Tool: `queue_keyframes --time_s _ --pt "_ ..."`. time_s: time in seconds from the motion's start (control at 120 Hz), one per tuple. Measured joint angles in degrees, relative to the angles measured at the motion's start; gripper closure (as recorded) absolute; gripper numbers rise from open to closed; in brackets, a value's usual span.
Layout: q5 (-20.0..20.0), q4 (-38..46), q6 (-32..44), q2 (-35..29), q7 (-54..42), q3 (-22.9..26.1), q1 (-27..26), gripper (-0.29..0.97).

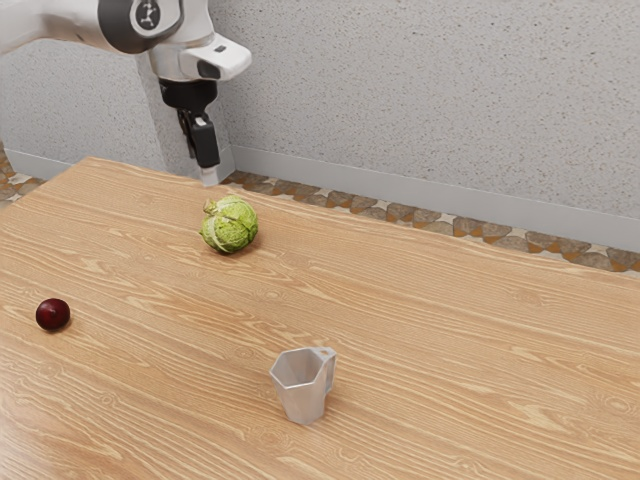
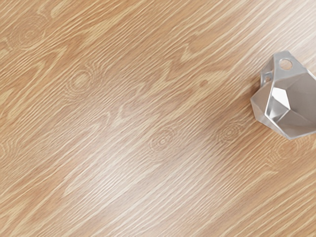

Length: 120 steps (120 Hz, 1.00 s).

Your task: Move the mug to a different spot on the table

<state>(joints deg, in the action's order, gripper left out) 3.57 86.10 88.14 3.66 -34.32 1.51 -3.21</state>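
Kinda looking like a home dining room: wood-grain table (image 1: 450, 330) sitting against a speckled grey wall (image 1: 430, 90), pebble-stone floor (image 1: 500, 232) peeking behind, cabbage (image 1: 229, 223) and mug (image 1: 302, 383) sitting out.

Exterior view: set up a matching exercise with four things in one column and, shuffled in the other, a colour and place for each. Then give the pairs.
Things:
1. mug
2. cabbage
3. plum
4. gripper

Colour and place:
A. dark red, near the exterior view's left edge
B. black, in the air beyond the cabbage
C. grey, upright, nearest the camera
D. green, leafy, between the gripper and the mug

Pairs: 1-C, 2-D, 3-A, 4-B.
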Motion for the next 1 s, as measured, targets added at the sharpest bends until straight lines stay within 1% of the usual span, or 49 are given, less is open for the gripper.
queue_keyframes --time_s 0.167,0.25,0.3,0.383,0.417,0.458,0.55,0.6,0.667,0.775,0.892,1.0 --pt "0.0 -0.05 -0.04 0.21 -0.24 0.04 0.38 0.0" --pt "-0.25 -0.12 -0.04 0.59 -0.31 1.02 0.57 0.0" --pt "-0.36 -0.27 -0.01 1.82 -0.29 1.49 -1.35 0.0" --pt "-0.47 -0.36 0.43 4.01 0.29 1.47 -7.72 0.0" --pt "-0.5 -0.4 0.8 5.02 0.56 1.46 -9.44 0.0" --pt "-0.94 -0.58 1.25 6.32 0.97 1.44 -10.19 0.0" --pt "-2.83 -0.97 2.2 8.91 2.62 1.62 -10.14 0.0" --pt "-3.85 -0.96 3.24 11.28 3.62 1.62 -10.41 0.0" --pt "-4.64 0.13 5.71 13.5 5.18 1.47 -12.04 0.0" --pt "-5.24 5.94 10.55 13.38 8.31 1.24 -12.85 0.0" --pt "-5.58 6.71 13.73 14.73 11.41 1.11 -12.61 0.0" --pt "-5.45 7.87 15.73 15.58 14.01 1.05 -13.68 0.0"
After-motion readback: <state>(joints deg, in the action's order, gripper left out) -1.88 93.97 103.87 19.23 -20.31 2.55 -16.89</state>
